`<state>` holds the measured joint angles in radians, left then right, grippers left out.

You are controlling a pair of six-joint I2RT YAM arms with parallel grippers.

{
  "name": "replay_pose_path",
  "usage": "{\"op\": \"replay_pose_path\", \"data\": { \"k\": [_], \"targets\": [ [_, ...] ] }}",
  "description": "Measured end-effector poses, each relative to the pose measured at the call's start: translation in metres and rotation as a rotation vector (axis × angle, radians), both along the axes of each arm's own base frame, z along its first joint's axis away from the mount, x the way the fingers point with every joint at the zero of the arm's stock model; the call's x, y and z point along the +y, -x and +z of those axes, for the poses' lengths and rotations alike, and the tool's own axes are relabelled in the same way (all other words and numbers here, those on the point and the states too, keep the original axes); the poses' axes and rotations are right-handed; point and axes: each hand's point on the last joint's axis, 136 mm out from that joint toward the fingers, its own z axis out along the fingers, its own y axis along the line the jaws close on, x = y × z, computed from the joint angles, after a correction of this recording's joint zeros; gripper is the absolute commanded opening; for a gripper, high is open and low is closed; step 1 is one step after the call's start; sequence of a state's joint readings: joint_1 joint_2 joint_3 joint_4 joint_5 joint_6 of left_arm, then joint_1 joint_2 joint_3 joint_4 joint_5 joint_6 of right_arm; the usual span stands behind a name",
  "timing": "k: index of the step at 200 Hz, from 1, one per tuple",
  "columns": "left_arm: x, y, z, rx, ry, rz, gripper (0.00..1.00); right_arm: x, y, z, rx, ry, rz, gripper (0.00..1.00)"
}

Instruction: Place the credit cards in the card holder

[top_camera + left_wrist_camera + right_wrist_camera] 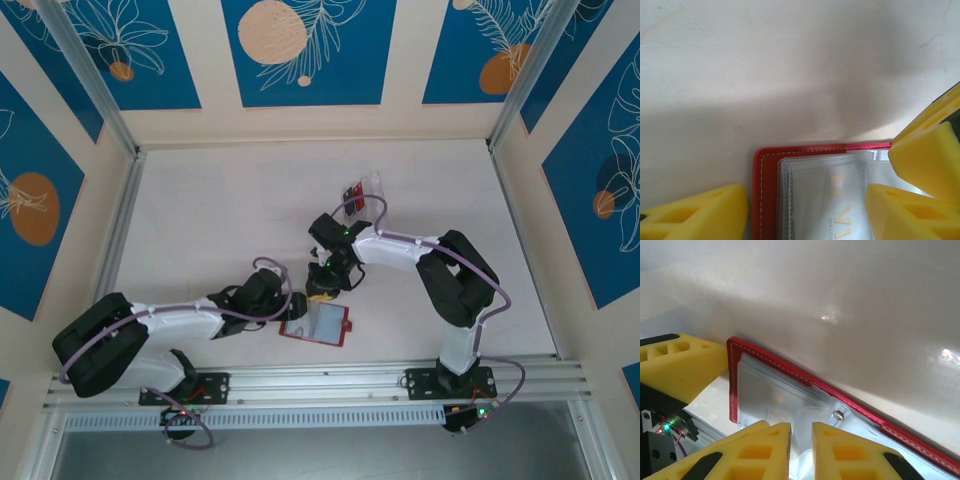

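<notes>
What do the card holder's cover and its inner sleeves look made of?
The card holder cover: likely leather or faux leather, red, matte, pale stitching along its edge. Sleeves: clear, slightly frosted soft plastic; lettering shows through.

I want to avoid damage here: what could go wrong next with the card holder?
1. The left claw and right claw crowd over the open card holder, so they may collide.
2. The right claw's jaws stand nearly closed at the clear sleeves; lifting could drag the holder along.
</notes>
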<state>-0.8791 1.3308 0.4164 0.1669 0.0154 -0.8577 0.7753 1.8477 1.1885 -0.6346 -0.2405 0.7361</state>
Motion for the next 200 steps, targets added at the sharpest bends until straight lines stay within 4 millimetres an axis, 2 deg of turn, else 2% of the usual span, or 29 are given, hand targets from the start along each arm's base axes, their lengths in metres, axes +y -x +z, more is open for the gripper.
{"op": "replay_pose_path", "data": {
  "k": [27, 60, 108, 130, 156, 177, 200],
  "targets": [
    [0.0, 0.001, 0.002, -0.018, 0.014, -0.016, 0.77, -0.002, 0.004, 0.001, 0.038, -0.004, -0.01, 0.23],
    [0.004, 0.003, 0.004, -0.04, 0.024, -0.023, 0.8, -0.001, 0.009, 0.003, 0.083, -0.016, -0.022, 0.3],
    [0.03, 0.013, 0.006, -0.069, -0.016, 0.002, 0.83, 0.017, 0.017, -0.002, 0.112, -0.065, 0.005, 0.36],
    [0.023, 0.019, 0.026, -0.107, 0.049, -0.046, 0.84, 0.033, 0.003, -0.013, 0.068, -0.076, 0.002, 0.37],
    [0.017, 0.021, 0.044, -0.149, 0.099, -0.085, 0.84, 0.045, -0.013, -0.004, -0.001, -0.112, 0.001, 0.37],
    [0.016, 0.024, 0.043, -0.148, 0.091, -0.113, 0.84, 0.044, -0.022, -0.003, -0.041, -0.107, -0.014, 0.37],
    [0.016, 0.028, 0.034, -0.121, 0.049, -0.139, 0.83, 0.028, -0.023, 0.0, -0.078, -0.071, -0.038, 0.37]
  ]
}}
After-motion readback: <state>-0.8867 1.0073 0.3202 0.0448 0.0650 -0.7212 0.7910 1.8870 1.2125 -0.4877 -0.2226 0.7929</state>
